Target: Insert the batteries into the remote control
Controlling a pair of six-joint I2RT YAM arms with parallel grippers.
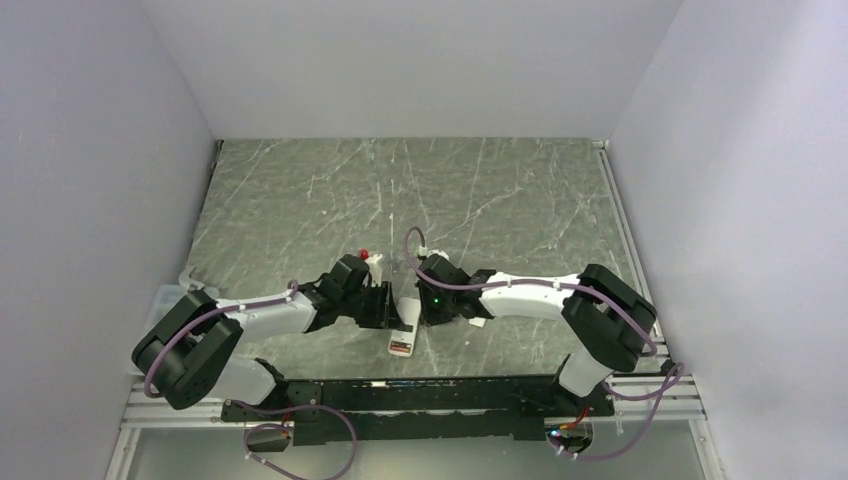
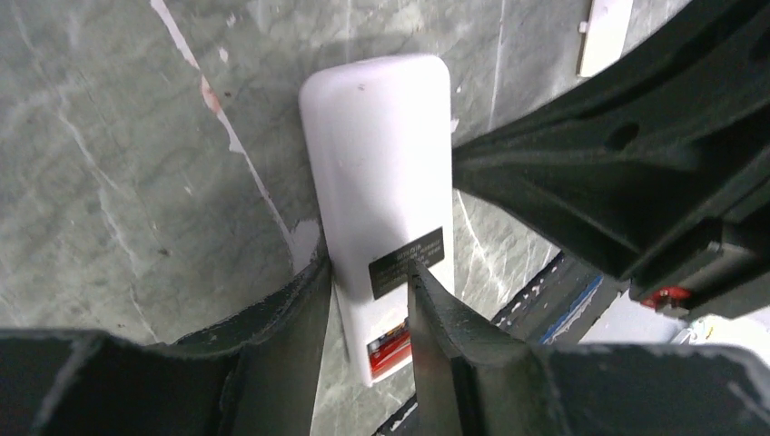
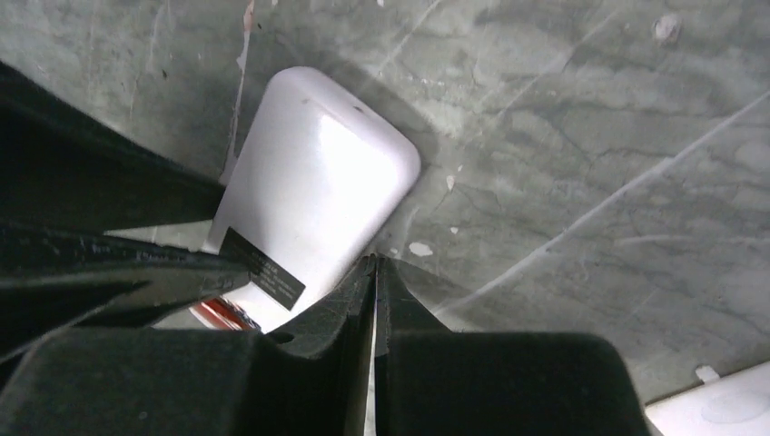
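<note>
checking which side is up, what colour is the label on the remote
Black label with pale print on the white remote control; clearest in left wrist view.

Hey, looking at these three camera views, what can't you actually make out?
- Batteries: in no view. Whether any are loaded is hidden, the left end effector partly covering the near end of the remote control in the left wrist view.
- Button face: turned down against the table, all views.
- Label text: blurred, both wrist views.
- White piece: cut off by the left wrist view's top edge.
</note>
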